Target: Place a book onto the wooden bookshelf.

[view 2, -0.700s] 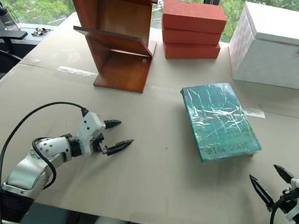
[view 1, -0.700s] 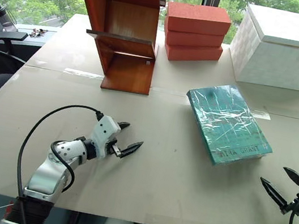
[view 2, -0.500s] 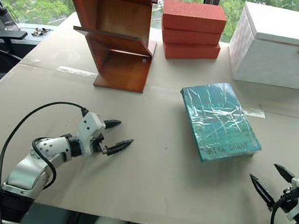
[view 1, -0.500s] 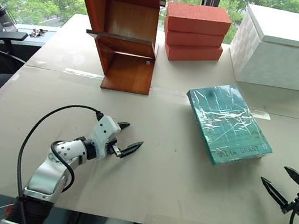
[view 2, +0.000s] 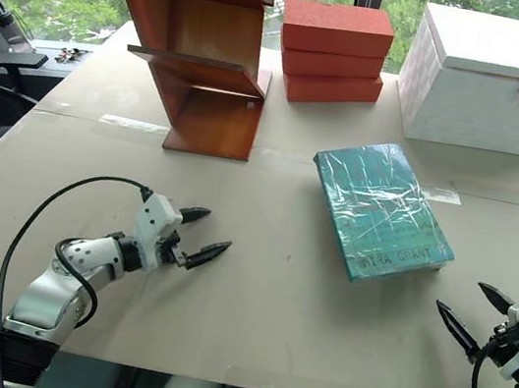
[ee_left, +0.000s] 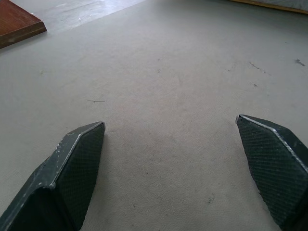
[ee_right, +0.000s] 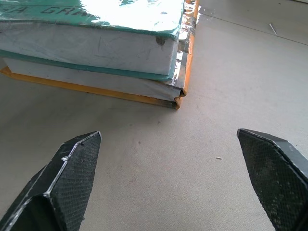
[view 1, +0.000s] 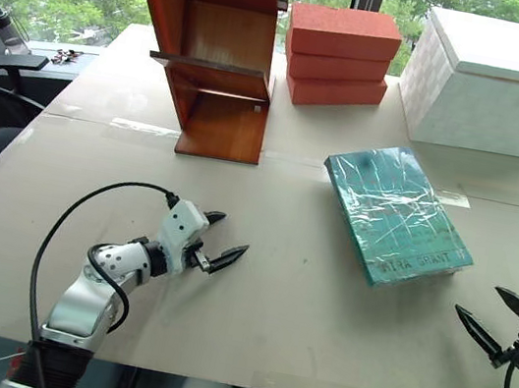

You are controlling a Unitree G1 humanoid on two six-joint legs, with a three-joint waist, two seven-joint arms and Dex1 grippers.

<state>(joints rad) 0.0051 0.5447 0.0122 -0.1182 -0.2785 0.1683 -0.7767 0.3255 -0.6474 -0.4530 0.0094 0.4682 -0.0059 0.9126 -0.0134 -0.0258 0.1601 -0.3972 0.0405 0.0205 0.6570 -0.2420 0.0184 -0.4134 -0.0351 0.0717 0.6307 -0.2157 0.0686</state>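
The book (view 1: 396, 216), glossy and likely slippery, lies toward the tabletop's right edge; its near corner is best pinched by the empty, wide-open right gripper (view 1: 496, 315); the left gripper (view 1: 221, 238) gapes too

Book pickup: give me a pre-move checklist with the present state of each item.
1. Right gripper open: ok.
2. Left gripper open, holding nothing: ok.
3. Book lying flat on the table, nothing on top: ok.
4. Book lifts alone: not ok, it sits on a yellow-orange book.
5. Bookshelf board free to receive it: ok.
6. Right gripper faces the book's edge: ok.
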